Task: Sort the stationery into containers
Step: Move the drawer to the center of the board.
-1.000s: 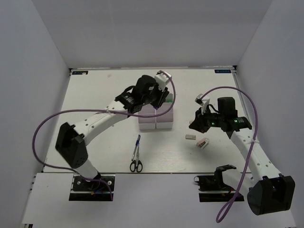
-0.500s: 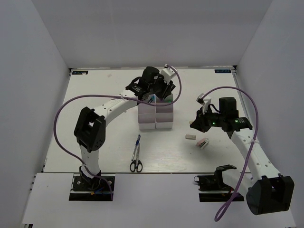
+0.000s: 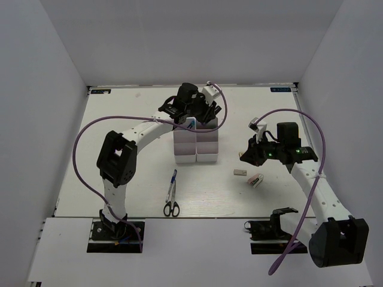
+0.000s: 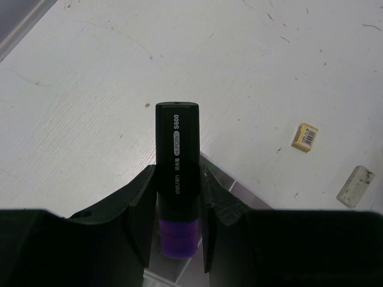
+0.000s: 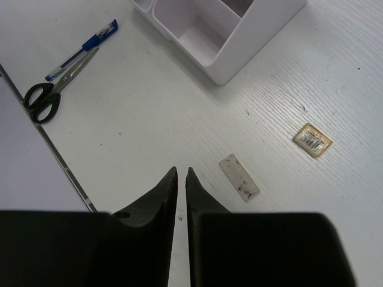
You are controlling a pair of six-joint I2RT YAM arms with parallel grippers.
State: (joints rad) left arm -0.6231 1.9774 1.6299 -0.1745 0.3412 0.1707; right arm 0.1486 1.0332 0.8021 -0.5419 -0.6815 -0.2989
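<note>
Marker (image 4: pixel 178 137) clamped in left end effector (image 4: pixel 178 179) above the containers (image 3: pixel 206 154), wanting a lowering and release next; right end effector (image 5: pixel 181 173) closed, empty.

The top camera hangs above and behind me and looks down on the whole table (image 3: pixel 119 179) from far off, with the bins (image 3: pixel 196 143) at mid-frame. My left wrist camera sits close over the far end of the bins (image 4: pixel 239 192), facing down and to their right. My right wrist camera looks down from right of the bins (image 5: pixel 221 36) and catches their near corner. All three views share the white eraser (image 3: pixel 240 172) right of the bins: white eraser (image 4: pixel 355 186), white eraser (image 5: pixel 239 177).
</note>
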